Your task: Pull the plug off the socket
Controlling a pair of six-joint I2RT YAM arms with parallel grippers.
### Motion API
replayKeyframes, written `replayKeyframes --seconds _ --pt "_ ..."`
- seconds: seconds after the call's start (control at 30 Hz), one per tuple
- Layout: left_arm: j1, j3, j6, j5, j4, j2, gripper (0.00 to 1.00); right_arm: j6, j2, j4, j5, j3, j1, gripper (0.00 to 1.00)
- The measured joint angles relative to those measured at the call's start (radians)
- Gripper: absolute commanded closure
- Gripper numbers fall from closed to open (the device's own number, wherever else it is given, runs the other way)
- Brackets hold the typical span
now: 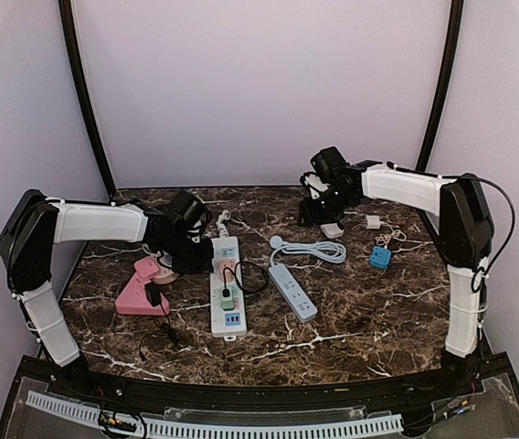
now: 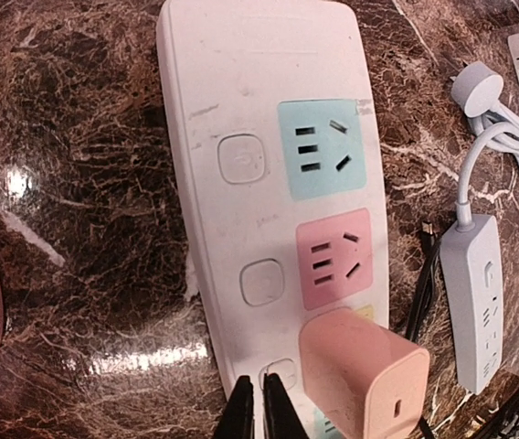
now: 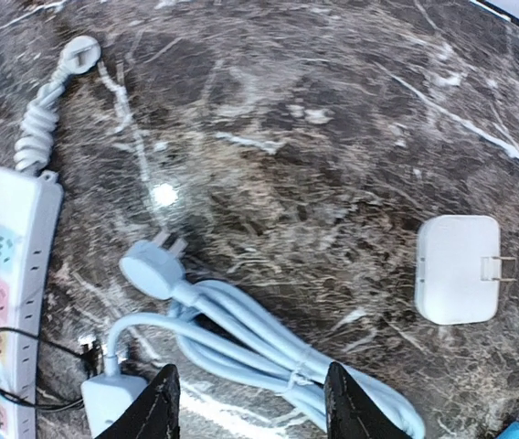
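White adapter (image 3: 456, 268) lies loose on the table (image 3: 333, 137), prongs bare, far right of the power strip (image 1: 226, 283). Pink adapter (image 2: 365, 375) sits plugged into the strip. Right gripper (image 3: 252, 407) hangs over the coiled cable (image 3: 241, 338), jaws spread. Left gripper (image 2: 259, 412), jaws pressed together, is just left of the pink adapter.

Top external: fixed high behind the arm bases, facing forward and down, taking in the whole tabletop (image 1: 360, 320).
Left wrist: very near, looking straight down on the power strip (image 2: 241, 183).
Right wrist: farther off, looking down on the coiled cable (image 3: 241, 338).
Shared by all three: power strip, coiled cable.
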Motion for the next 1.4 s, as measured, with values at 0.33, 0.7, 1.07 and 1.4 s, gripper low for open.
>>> replayKeyframes --seconds 0.33,0.7,1.07,1.4 --pt "-0.019 -0.071 -0.072 -0.089 0.014 -0.011 0.97 0.026 -0.030 0.017 -0.063 -0.015 0.132 0.44" --pt "-0.055 -0.117 -0.124 -0.101 0.043 -0.007 0.98 0.043 -0.029 0.014 -0.096 0.024 0.184 0.43" --pt "-0.138 -0.112 -0.184 -0.044 0.118 0.038 0.99 0.048 0.021 0.006 -0.120 0.147 0.241 0.43" --pt "-0.191 -0.107 -0.218 0.017 0.237 0.042 0.99 0.048 0.085 -0.020 -0.129 0.194 0.252 0.43"
